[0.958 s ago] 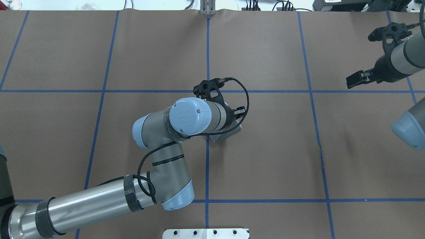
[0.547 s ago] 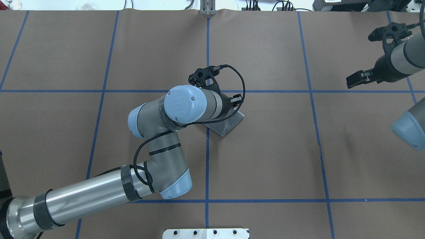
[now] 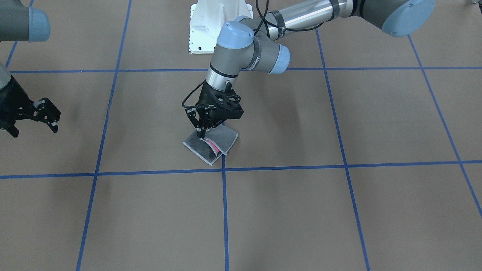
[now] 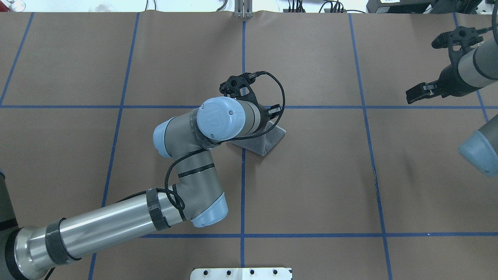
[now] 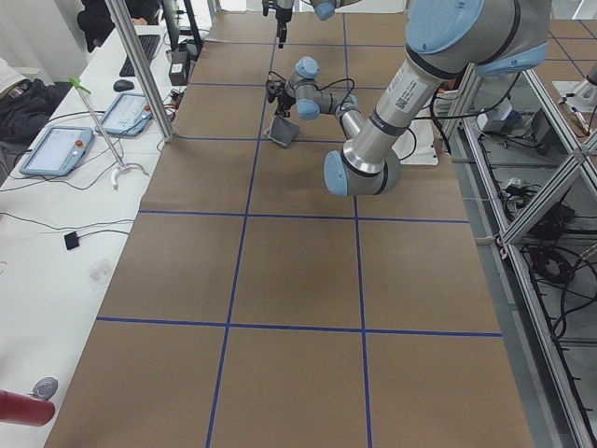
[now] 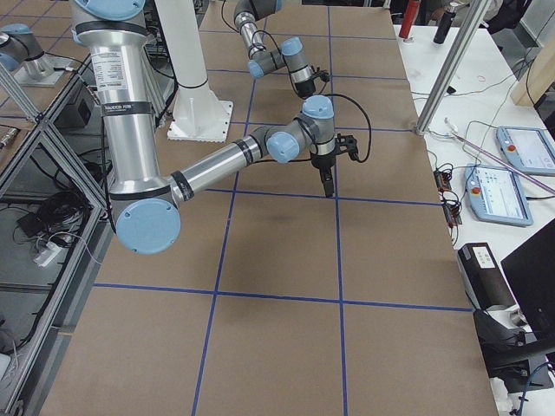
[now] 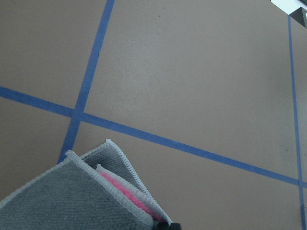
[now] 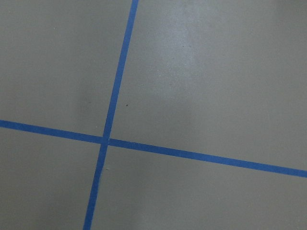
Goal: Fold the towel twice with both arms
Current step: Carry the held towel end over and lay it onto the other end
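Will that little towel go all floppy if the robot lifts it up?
Probably floppy: the towel is soft cloth, its folded layers curling apart near the left tool. Likely light, since it looks thin. Its fuzzy surface should grip, not slip.

Left arm (image 4: 196, 182) swung farther from robot base; left gripper (image 3: 201, 136) carried towel (image 4: 269, 143) along, more grey cloth now uncovered.

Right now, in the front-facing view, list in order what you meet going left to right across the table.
right gripper → towel → left arm's blue elbow cap. The left gripper overlaps the towel, so it is left out.
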